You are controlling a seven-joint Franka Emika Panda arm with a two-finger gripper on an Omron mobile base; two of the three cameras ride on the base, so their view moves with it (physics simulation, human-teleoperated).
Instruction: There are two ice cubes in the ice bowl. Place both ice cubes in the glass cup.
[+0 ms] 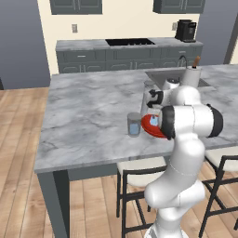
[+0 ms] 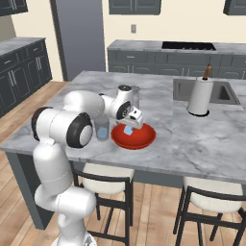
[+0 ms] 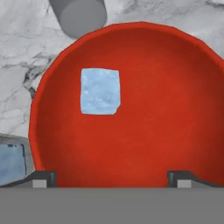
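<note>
The red ice bowl lies right under my gripper, whose two fingertips stand far apart, open, with nothing between them. One pale-blue ice cube rests inside the bowl, left of its middle. The second ice cube sits in the grey glass cup, which touches the bowl's left rim. In the left base view the cup holds that cube, and the bowl shows beside it, partly behind my arm. In the right base view the gripper hangs over the bowl and its cube.
A taller clear vessel stands just beyond the bowl. The white paper-towel roll stands by the sink to the right. Stools sit under the counter's near edge. Open marble counter stretches left of the cup.
</note>
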